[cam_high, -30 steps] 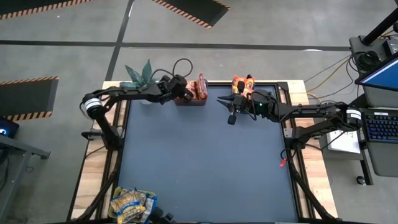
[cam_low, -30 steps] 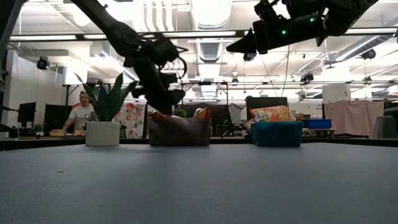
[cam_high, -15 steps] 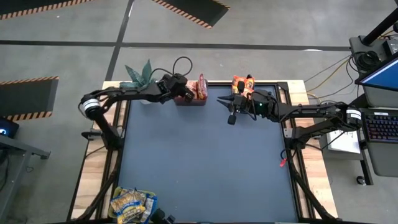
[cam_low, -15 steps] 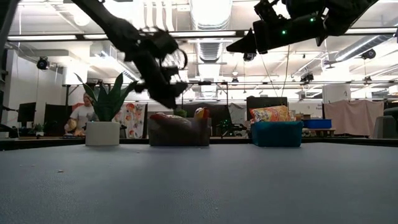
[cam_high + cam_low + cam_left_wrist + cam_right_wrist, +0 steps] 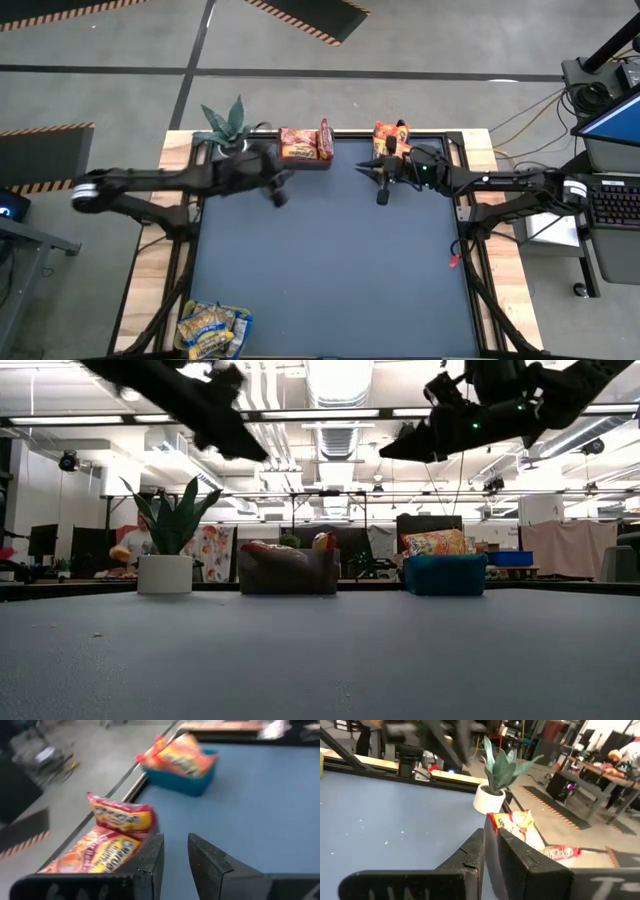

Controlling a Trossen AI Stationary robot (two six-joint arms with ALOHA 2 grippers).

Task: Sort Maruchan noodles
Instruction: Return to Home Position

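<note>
While left gripper (image 5: 277, 195) hovers, noodles (image 5: 300, 144) binned

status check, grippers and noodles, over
Left gripper mostly closed, right gripper shut, both empty, above table. Noodles sit in bins. Nothing seen in the way.

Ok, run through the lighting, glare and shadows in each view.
High view: even light on the table, no hard shadows. Low view: bright ceiling lamps turn the left arm and right arm into dark silhouettes. Wrist views: soft light, no glare.
</note>
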